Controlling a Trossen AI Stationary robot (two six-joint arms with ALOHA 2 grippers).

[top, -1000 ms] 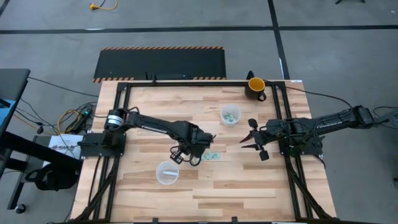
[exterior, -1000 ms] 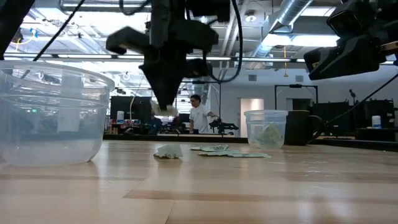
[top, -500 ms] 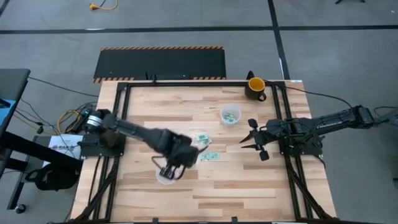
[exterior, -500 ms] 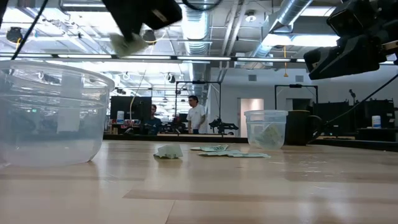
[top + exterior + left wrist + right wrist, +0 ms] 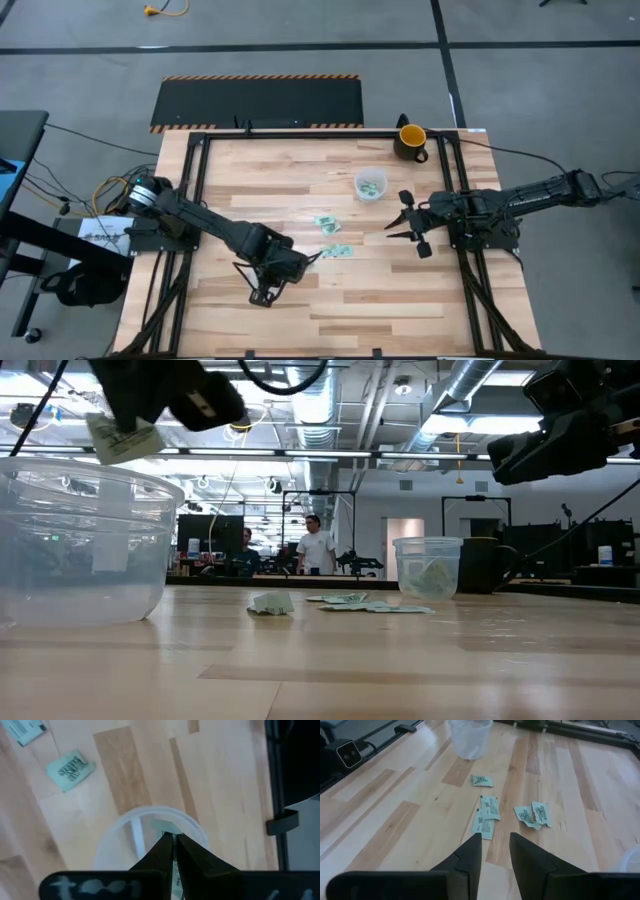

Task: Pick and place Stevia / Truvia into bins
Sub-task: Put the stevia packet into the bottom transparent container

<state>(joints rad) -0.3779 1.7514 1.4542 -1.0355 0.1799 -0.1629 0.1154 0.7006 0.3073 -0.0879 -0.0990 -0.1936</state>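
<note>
Left gripper (image 5: 173,851) clamped on Stevia sachet (image 5: 122,437), poised right over near clear cup (image 5: 150,837), lined up for drop. Right gripper (image 5: 495,847) waits part-open, empty, beside loose sachets (image 5: 489,815) on counter (image 5: 400,290); far cup (image 5: 370,185) already holds some.

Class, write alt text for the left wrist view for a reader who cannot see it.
The left gripper holds a sachet pinched between its shut fingers directly over a clear plastic cup on the wooden table. Another green sachet lies flat on the wood beyond.
</note>
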